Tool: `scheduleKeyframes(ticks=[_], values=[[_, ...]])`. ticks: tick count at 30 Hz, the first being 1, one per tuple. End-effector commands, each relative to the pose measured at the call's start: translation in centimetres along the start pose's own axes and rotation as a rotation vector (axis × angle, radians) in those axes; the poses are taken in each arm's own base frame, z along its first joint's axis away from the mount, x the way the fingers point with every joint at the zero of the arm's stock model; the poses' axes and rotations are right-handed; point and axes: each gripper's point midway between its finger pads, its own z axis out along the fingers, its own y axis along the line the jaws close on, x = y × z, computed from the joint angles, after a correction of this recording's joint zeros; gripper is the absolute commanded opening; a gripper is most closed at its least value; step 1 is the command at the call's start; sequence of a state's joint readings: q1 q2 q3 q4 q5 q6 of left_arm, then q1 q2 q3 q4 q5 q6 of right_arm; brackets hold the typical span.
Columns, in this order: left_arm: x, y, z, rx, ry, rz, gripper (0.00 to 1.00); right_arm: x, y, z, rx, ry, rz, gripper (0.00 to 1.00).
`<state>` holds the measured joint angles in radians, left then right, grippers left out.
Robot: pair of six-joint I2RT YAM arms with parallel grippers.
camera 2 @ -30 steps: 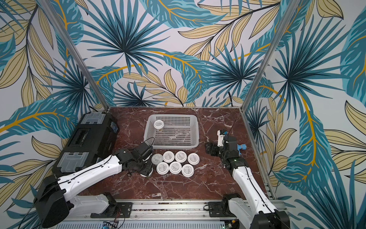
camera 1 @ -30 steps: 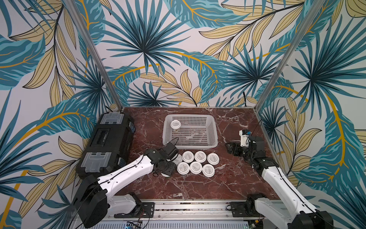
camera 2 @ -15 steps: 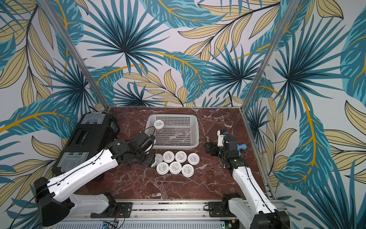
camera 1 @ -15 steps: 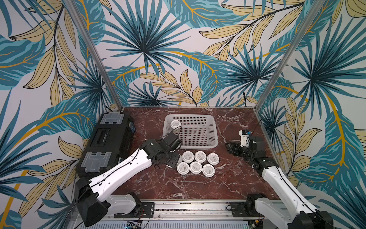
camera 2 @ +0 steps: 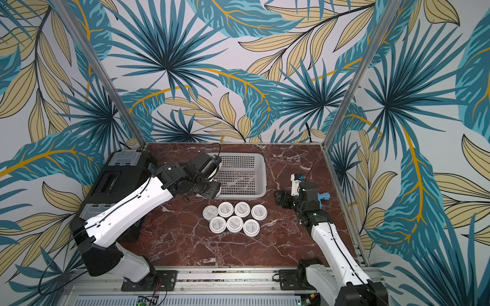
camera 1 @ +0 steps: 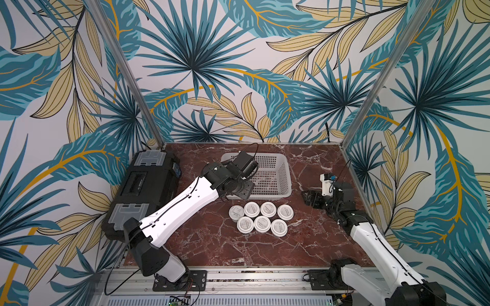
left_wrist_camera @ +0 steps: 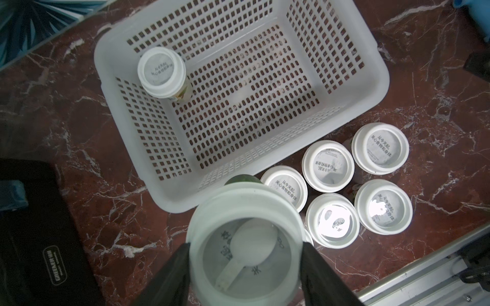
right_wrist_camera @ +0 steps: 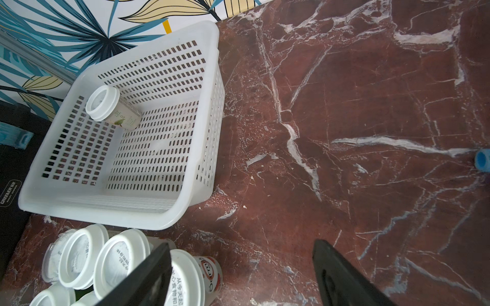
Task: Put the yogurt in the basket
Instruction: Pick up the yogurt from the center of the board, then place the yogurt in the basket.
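Note:
My left gripper (left_wrist_camera: 245, 265) is shut on a yogurt cup (left_wrist_camera: 245, 246), its black fingers (left_wrist_camera: 169, 275) pressing both sides of the white lid. It hangs over the near left corner of the basket (left_wrist_camera: 376, 87). In both top views the left gripper (camera 1: 242, 189) covers that corner of the basket (camera 1: 288, 180). One yogurt cup (left_wrist_camera: 161, 71) stands in the basket's far left corner (right_wrist_camera: 103, 103). Several yogurt cups (camera 1: 261, 216) stand packed together on the table in front of the basket (camera 2: 263, 174). My right gripper (right_wrist_camera: 241, 273) is open over bare table, right of the cups (camera 1: 310, 197).
A big black case (camera 1: 148, 190) lies along the left edge, close to the left arm. Patterned walls close off the back and both sides. A metal rail (camera 1: 238, 275) runs along the front. A small blue part (right_wrist_camera: 481, 160) sits far right.
The left gripper has risen from the left end of the cup group with a cup in it. It has moved back over the basket's near left corner. The right arm is still.

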<state>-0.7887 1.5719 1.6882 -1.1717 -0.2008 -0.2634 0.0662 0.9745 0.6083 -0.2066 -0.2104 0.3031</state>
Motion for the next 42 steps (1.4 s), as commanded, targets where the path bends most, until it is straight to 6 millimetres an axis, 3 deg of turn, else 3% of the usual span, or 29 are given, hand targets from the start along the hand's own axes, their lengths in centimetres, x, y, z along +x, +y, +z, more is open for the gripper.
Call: scheduleKeyframes(ticks=[1,14,24,32,42], values=[[-3.3,-0.1,-0.9,-0.013,-0.079,0.032,0.64,0.4,0.1,0.3,-0.008,0.005,-0.004,0.87],[-10.5,0.1,3.6,-0.011,-0.132,0.019,0.64,0.3,0.1,0.3,-0.009,0.006,-0.004,0.87],[-13.8,0.5,8.2,-0.007,-0.140,0.009,0.64,0.3,0.1,0.4,-0.006,0.010,-0.004,0.88],[-15.5,2.8,10.8,-0.050,-0.148,-0.018,0.64,0.4,0.0,0.5,-0.005,0.018,-0.004,0.88],[-15.7,4.1,14.6,-0.057,-0.129,-0.040,0.63,0.4,0.0,0.5,-0.002,0.018,-0.003,0.88]])
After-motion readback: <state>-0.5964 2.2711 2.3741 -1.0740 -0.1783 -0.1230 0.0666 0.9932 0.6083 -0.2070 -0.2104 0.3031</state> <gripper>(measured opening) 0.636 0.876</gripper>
